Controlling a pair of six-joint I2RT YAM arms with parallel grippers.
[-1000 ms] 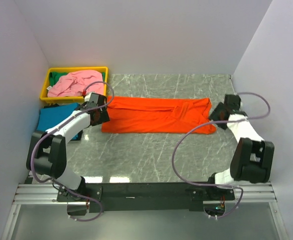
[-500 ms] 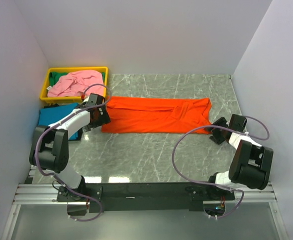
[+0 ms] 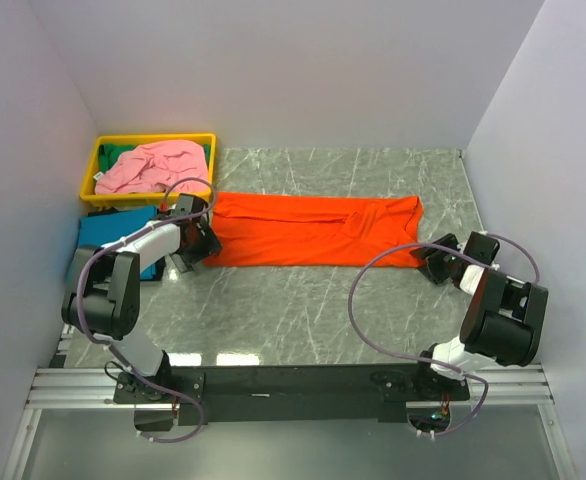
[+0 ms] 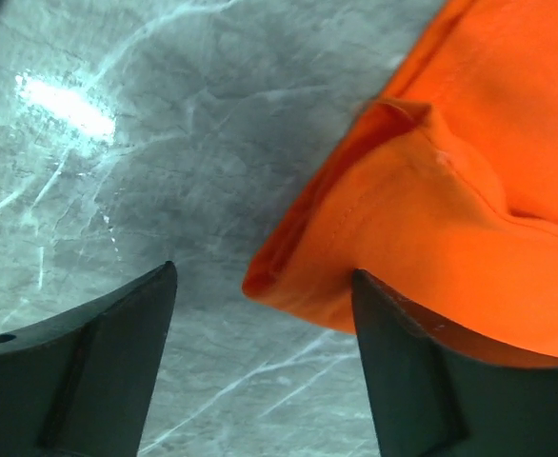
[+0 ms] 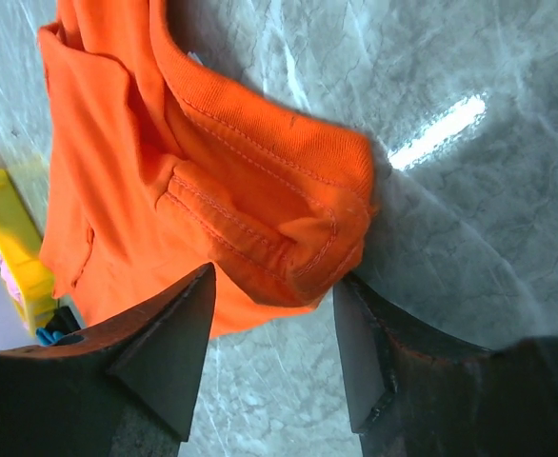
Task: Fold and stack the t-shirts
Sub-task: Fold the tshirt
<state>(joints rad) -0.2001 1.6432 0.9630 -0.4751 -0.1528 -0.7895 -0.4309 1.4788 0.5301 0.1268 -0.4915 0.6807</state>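
Orange t-shirt (image 3: pixel 313 232): soft, limp, likely light; would sag if lifted unevenly. Lies flat, one end at left gripper (image 4: pixel 265 278), other at right gripper (image 5: pixel 274 278). Both jaws apart: left around hem corner, unpinched; right astride doubled seam corner. Best holds, probably.

Nothing readable is showing in any view: no lettering, label, brand mark, number or sign is appearing on any surface.
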